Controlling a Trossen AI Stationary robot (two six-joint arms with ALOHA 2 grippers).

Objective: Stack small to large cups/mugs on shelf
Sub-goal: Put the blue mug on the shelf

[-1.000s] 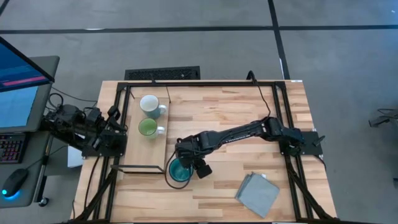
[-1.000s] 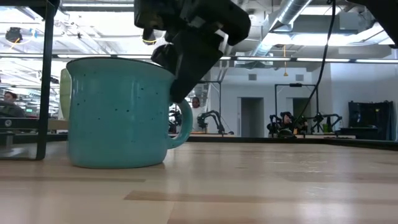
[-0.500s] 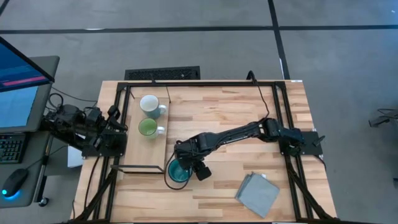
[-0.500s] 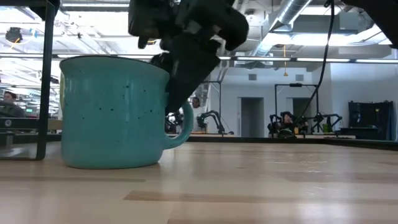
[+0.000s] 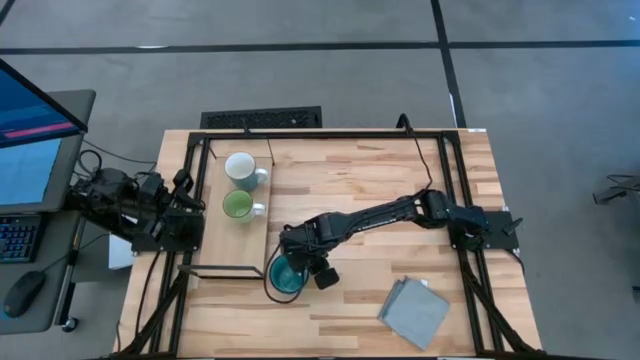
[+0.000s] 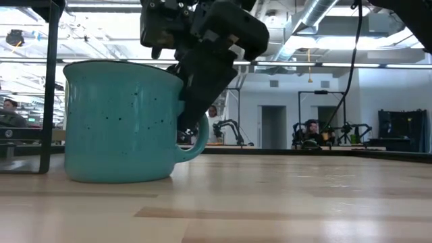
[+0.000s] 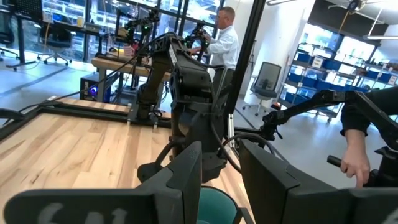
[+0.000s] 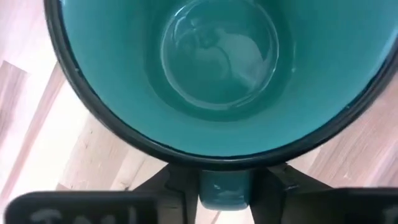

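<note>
Teal-blue speckled enamel mug [image 6: 121, 121], upright on planked tabletop [image 5: 380, 190] just outside black-framed light-wood shelf [image 5: 215, 240]; right gripper [image 8: 225, 186] fingers straddle only its handle, so lifting risks swing, slip or tipping

Shelf [image 5: 215, 235]: placed at the table's left side, beside the parked left arm [image 5: 150, 212]; two mugs [image 5: 240, 168] [image 5: 238, 206] stood on it, one behind the other, apart; third mug [image 5: 287, 275] set on the tabletop [image 5: 380, 185] just off the shelf's front right corner, under the right gripper [image 5: 300, 262]; cloth [image 5: 415, 312] laid near the front right, well apart.
</note>
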